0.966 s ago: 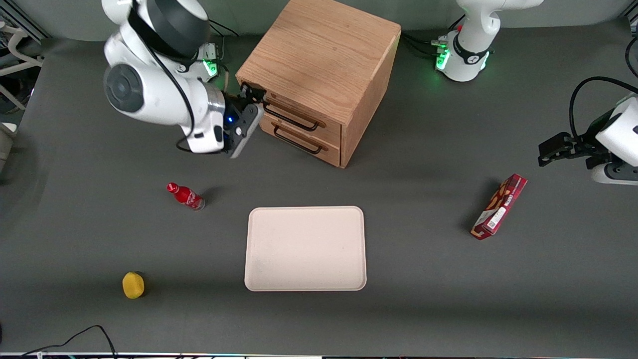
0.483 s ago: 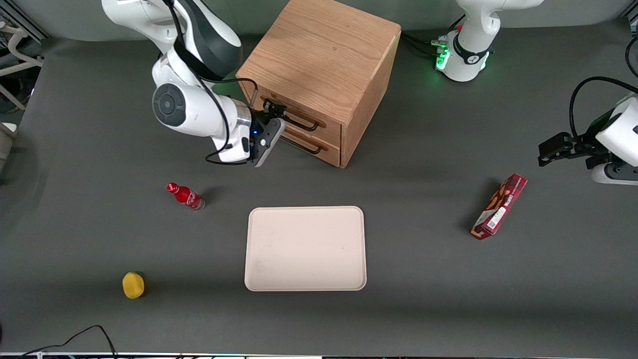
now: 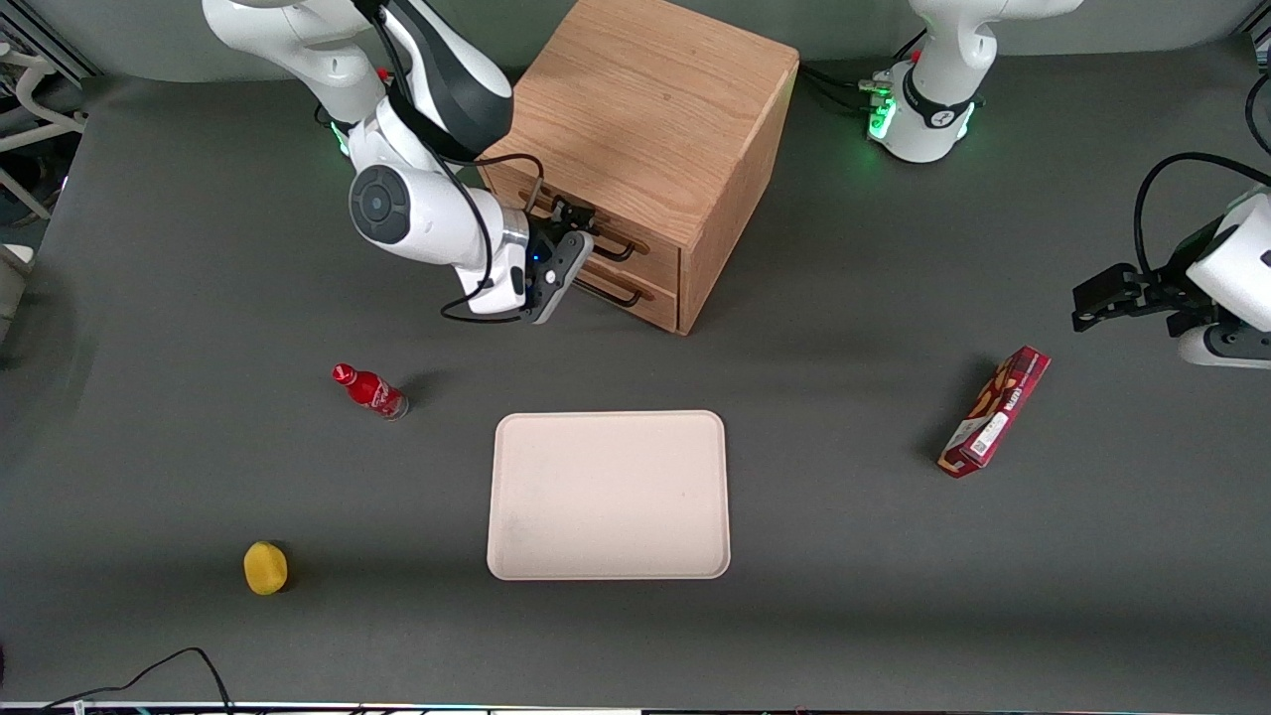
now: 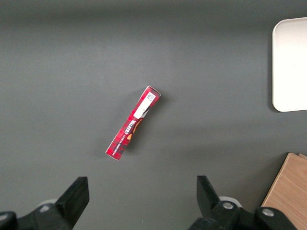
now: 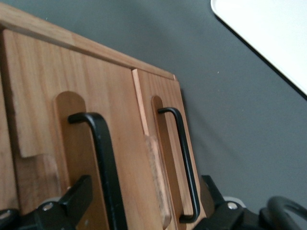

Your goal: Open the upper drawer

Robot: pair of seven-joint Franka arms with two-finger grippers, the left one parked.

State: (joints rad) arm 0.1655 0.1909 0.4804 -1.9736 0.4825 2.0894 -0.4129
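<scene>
The oak cabinet (image 3: pixel 645 109) stands at the back of the table, and both drawers look shut. The upper drawer (image 3: pixel 650 256) carries a long black bar handle (image 3: pixel 618 248), with the bottom drawer's matching handle (image 3: pixel 611 294) below it. My right gripper (image 3: pixel 574 220) is close in front of the drawer fronts, at the upper handle's end toward the working arm. In the right wrist view the gripper (image 5: pixel 144 206) is open. The upper handle (image 5: pixel 104 163) runs between its fingers, close to one fingertip (image 5: pixel 72 199). The bottom handle (image 5: pixel 184 163) lies near the other fingertip.
A cream tray (image 3: pixel 608 495) lies mid-table, nearer the front camera than the cabinet. A red bottle (image 3: pixel 369 390) and a yellow fruit (image 3: pixel 265 567) lie toward the working arm's end. A red box (image 3: pixel 995 411) lies toward the parked arm's end.
My right arm has swung from beside the cabinet's corner along the drawer fronts, and the gripper now sits over the upper handle. Its fingers stay open. The drawers have not moved.
</scene>
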